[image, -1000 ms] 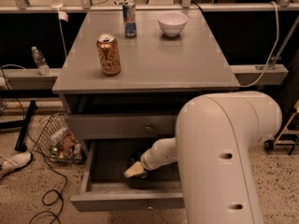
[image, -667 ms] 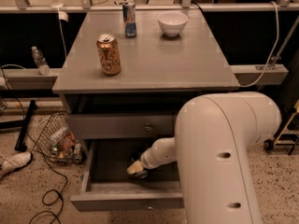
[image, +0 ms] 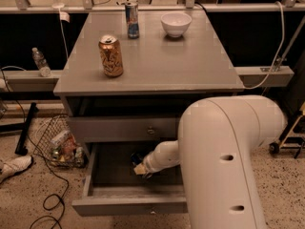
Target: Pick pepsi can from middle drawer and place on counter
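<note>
Since a second before, the gripper had crept a little farther into the middle drawer, and nothing else had shifted that we could see. We found it low over the dark floor of the pulled-out drawer, at the end of the white arm that filled the right foreground. Just behind its tip we made out the pepsi can, only a small dark shape against the dark floor. It was touching or very nearly touching the gripper. We could not tell which way its long axis ran, nor whether it stood or lay. No logo showed, just a dim dark body. Whether the gripper was apart or clamped on it, we could not tell. Up on the counter the gold-orange can stood upright near the left front. The slim blue-silver can and the white bowl sat at the back edge.
</note>
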Controlling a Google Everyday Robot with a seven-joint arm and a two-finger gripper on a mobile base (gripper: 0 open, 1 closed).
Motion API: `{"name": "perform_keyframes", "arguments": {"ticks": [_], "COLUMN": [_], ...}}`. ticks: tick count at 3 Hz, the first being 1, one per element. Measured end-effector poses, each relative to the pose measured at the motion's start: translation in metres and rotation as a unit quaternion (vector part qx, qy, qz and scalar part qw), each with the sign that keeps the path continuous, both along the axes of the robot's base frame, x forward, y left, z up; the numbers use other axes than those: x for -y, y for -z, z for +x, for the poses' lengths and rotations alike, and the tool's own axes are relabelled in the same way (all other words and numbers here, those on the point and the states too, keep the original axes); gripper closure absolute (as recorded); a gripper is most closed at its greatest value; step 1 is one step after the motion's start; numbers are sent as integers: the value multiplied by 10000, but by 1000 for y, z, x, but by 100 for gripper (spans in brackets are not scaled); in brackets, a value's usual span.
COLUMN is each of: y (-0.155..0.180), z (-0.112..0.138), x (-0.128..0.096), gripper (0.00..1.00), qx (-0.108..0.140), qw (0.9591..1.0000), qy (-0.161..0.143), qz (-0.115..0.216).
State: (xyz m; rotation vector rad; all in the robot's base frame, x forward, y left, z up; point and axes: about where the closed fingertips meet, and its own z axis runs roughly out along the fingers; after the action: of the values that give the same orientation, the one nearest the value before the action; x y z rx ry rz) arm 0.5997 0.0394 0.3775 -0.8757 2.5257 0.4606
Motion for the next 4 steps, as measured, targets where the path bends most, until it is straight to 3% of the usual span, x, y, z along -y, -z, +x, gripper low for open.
{"name": "perform_keyframes", "arguments": {"ticks": [1,2,3,4], "y": [1,-21,-55,-87], "z": [-3,-4,-5,-19], "x": [-2,4,12,26], "gripper": [96,100,100,100], "qx": [-32,110,293,394], "qw": [9999,9976,9907,9791], "qy": [-107,-647,-1235,-1905], "qz": [20,208,496,585]}}
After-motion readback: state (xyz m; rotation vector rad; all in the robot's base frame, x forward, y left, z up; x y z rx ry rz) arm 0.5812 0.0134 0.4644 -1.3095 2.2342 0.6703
